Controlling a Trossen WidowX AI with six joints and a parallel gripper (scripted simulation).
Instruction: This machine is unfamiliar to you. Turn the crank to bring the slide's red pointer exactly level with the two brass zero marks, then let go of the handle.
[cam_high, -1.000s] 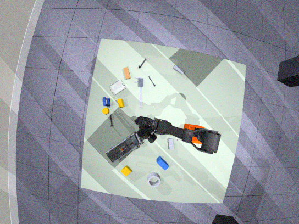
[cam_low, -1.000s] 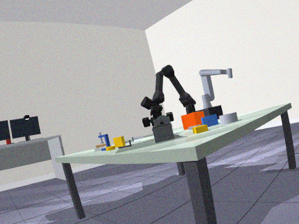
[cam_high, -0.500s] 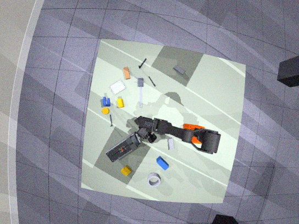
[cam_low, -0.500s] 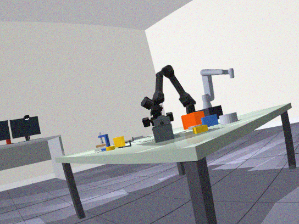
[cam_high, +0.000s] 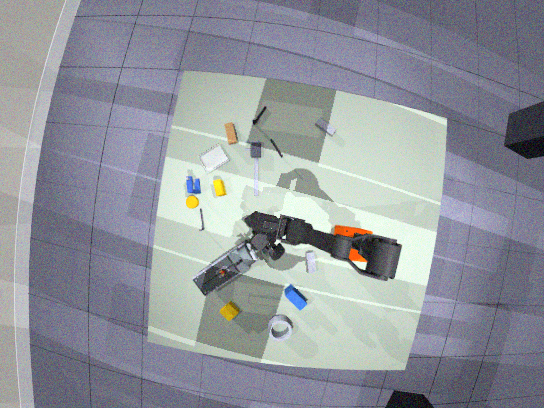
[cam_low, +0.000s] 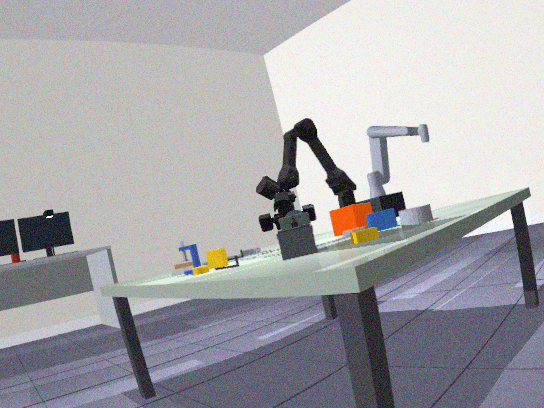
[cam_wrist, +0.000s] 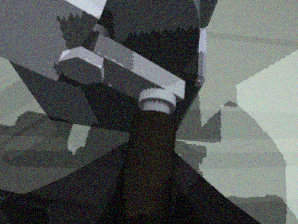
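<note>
The counter (cam_high: 380, 150) (cam_low: 230, 287) is brightly lit, crossed by pale streaks and shadow patches; grain is seen throughout. Straight lines are bowed toward nine o'clock from above. The wrist view is dimmed, darkest at six o'clock.

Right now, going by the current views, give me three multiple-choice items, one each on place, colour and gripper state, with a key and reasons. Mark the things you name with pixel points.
1. In the top view, what lies directly beside the small blue clamp-like piece (cam_high: 190, 186)?
A) The grey ring
B) The round yellow disc
C) The orange block

2. What colour is the pointer (cam_high: 222, 272) on the machine (cam_high: 204, 287)?
A) Green
B) Blue
C) Red

3. What is the state of the gripper (cam_wrist: 156, 107)?
A) Shut on the crank handle
B) Wide open
C) Shut on the brown block

Key:
1: B, the round yellow disc (cam_high: 192, 202) sits right by the blue piece.
2: C, a small red mark shows inside the machine's long frame.
3: A, the pale top of the crank handle (cam_wrist: 157, 96) shows at the fingertips in the wrist view.
</note>
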